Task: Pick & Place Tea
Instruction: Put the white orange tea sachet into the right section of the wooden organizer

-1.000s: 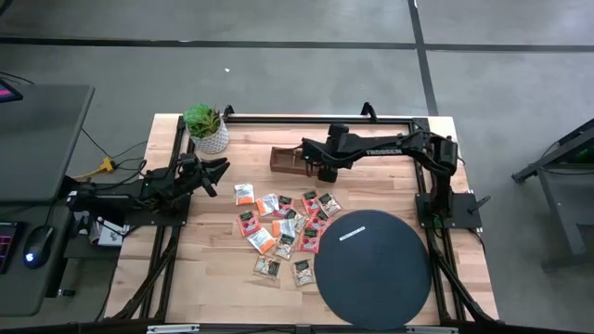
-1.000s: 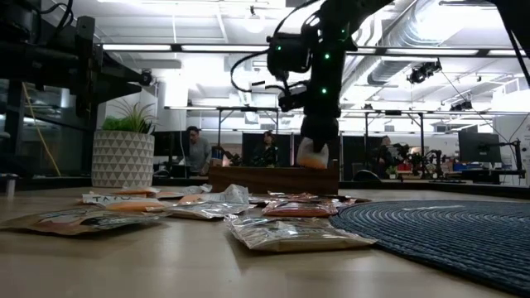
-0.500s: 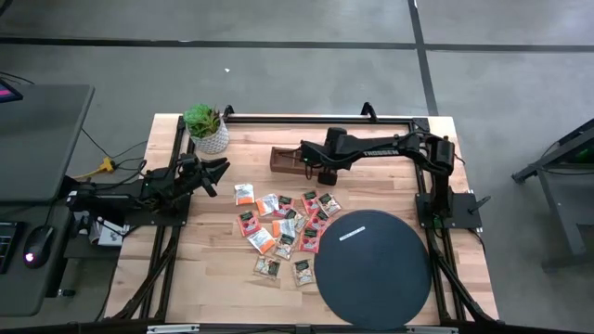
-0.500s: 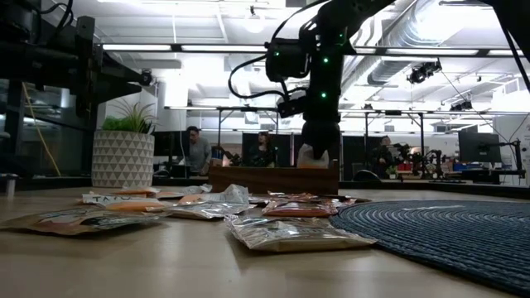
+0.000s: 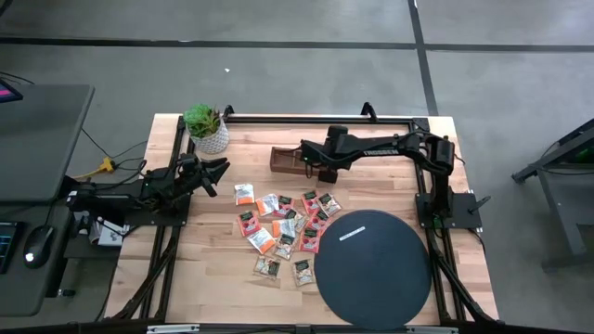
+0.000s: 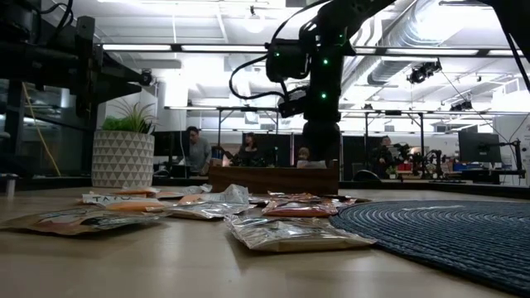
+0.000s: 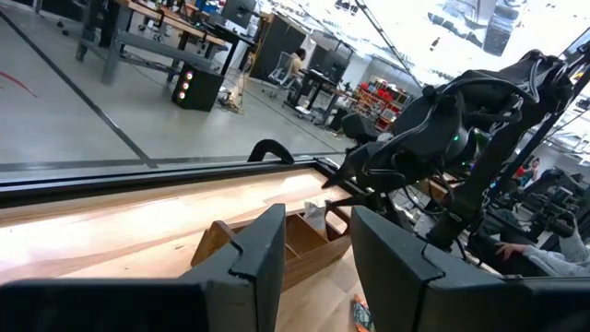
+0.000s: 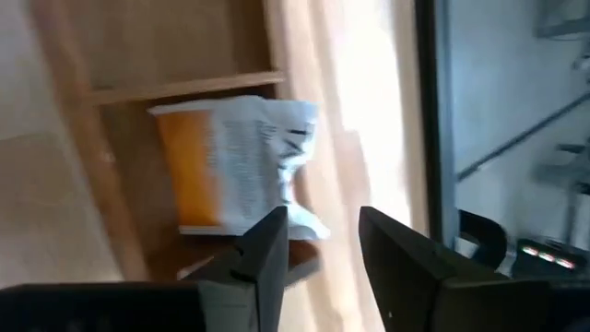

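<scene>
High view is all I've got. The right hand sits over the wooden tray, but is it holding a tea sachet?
Observer: No. The right wrist view shows the right hand open, with nothing held.
Operator: So where is the sachet?
Observer: An orange-and-white tea sachet lies crumpled inside one compartment of the wooden tray, just beyond that hand.
Operator: And the left hand, anything in it?
Observer: The left wrist view shows the left hand open and empty, pointing toward the tray from a distance.
</scene>
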You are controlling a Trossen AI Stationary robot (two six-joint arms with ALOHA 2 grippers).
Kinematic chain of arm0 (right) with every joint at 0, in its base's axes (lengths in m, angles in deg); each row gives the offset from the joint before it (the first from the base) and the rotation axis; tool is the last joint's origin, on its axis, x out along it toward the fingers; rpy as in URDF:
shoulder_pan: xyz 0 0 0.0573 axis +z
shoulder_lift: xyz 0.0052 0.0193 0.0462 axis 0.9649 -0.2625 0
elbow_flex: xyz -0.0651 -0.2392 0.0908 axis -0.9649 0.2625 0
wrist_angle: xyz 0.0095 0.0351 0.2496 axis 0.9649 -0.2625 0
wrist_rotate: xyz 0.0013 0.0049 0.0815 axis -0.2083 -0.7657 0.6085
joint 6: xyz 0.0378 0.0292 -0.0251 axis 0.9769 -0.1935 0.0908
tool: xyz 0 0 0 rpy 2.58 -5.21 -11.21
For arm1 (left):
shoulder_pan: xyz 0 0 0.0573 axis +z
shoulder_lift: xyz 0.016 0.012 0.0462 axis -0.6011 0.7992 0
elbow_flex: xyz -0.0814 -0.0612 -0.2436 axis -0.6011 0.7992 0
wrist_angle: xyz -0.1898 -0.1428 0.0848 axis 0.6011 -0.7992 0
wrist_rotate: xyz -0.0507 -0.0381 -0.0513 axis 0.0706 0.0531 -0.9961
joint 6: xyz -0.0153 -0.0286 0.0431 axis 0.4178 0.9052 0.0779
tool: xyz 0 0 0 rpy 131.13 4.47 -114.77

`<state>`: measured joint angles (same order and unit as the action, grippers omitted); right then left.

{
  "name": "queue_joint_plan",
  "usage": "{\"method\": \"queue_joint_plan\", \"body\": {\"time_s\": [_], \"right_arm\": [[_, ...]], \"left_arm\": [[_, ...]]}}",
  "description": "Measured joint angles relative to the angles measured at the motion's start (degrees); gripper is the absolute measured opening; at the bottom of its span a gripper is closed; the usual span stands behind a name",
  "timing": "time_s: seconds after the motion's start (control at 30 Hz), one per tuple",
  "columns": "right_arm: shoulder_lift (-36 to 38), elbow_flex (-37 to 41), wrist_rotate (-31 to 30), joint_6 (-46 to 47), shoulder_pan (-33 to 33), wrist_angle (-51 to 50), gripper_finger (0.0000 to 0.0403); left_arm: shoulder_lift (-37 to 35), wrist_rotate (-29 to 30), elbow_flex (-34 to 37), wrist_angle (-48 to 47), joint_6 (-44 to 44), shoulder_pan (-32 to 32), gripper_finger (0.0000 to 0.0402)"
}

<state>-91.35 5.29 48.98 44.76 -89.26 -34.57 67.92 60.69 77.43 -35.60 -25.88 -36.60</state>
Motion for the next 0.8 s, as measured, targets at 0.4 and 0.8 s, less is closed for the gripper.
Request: {"method": "queue_joint_plan", "body": {"time_s": [0.4, 0.8], "right_arm": [[4.0, -0.2, 18.4, 0.4, 2.9, 0.0, 0.015], [3.7, -0.2, 36.9, 1.6, 8.8, 6.0, 0.015]], "left_arm": [[0.0, 0.0, 0.0, 0.0, 0.0, 0.0, 0.0123], [0.0, 0.0, 0.0, 0.0, 0.0, 0.0, 0.0123]]}}
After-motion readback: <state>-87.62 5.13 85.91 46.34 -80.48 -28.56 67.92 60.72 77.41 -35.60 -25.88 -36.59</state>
